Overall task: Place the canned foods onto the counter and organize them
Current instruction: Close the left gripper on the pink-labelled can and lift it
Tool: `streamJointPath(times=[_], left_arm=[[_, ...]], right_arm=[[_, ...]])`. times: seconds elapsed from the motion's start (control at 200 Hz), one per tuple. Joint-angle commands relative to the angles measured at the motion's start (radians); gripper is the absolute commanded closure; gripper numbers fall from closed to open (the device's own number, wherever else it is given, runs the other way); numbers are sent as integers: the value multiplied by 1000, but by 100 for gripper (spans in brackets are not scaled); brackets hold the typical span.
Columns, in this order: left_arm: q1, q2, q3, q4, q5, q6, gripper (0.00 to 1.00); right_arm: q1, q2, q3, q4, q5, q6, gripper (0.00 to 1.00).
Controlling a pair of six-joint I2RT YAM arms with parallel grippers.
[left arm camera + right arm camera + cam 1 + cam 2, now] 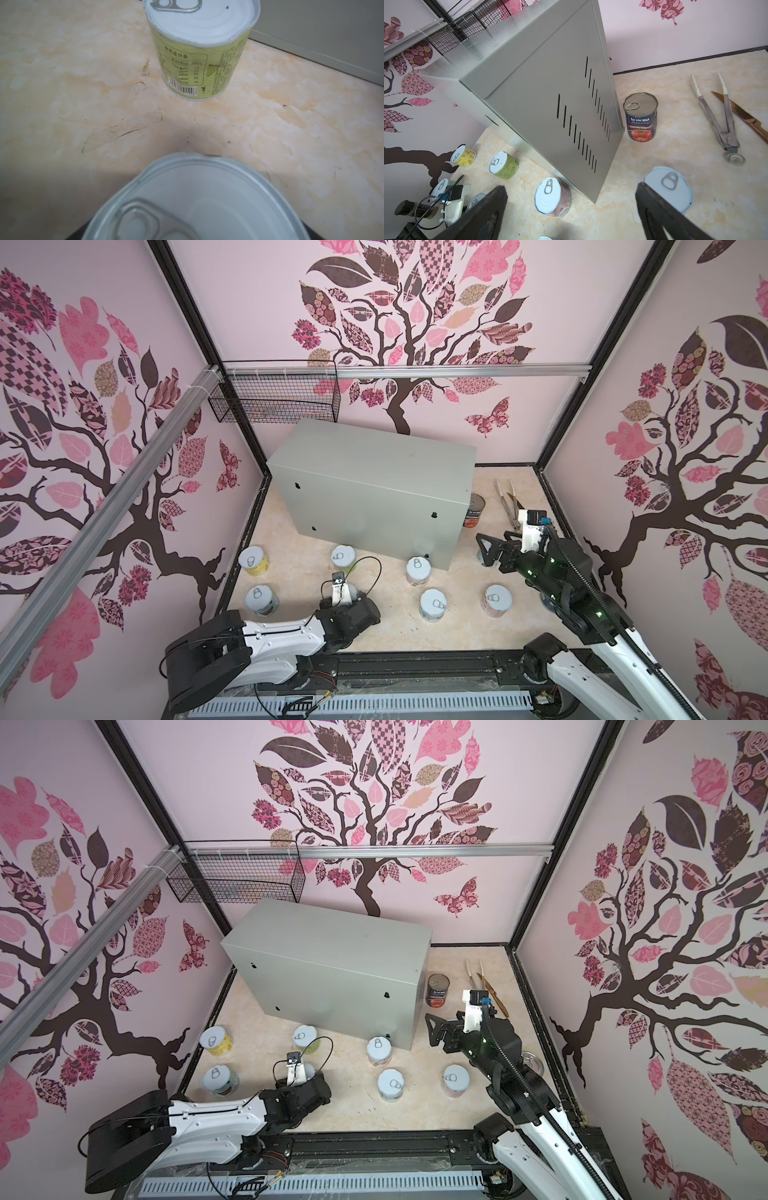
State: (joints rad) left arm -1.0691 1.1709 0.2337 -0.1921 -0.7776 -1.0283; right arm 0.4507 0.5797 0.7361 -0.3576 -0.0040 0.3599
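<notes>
Directly beneath my left gripper (352, 602) sits a short can (207, 203), its lid filling the wrist view. Clamped or not, I cannot tell. Just ahead of it waits the green can (199, 52). My right gripper (570, 188) gapes wide and empty, the counter (374, 472) close in front. Its top is bare and every can in sight stands on the floor, so I judge it's all left to do.

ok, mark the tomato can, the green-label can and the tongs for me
tomato can (641, 121): right wrist view, on its dark front label.
green-label can (199, 62): left wrist view, on the label side.
tongs (730, 142): right wrist view, on the hinge end.
</notes>
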Motion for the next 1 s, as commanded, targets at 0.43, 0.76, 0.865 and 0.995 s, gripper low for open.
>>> streamJointPath(times=[0.43,0.76,0.865,0.995], left_arm=[[-80,-148,53,-124,-64,60,40],[-96,-322,121,-239,-14,165,41],[-97,-404,173,-323,-1,203,41],[-97,-493,276,-416,-21,299,42]], right_arm=[[6,-16,65,-23,-32,26,0],[6,-32,42,-45,-41,29,0],[6,-39,40,-56,-24,17,0],[6,-41,40,-62,-21,10,0]])
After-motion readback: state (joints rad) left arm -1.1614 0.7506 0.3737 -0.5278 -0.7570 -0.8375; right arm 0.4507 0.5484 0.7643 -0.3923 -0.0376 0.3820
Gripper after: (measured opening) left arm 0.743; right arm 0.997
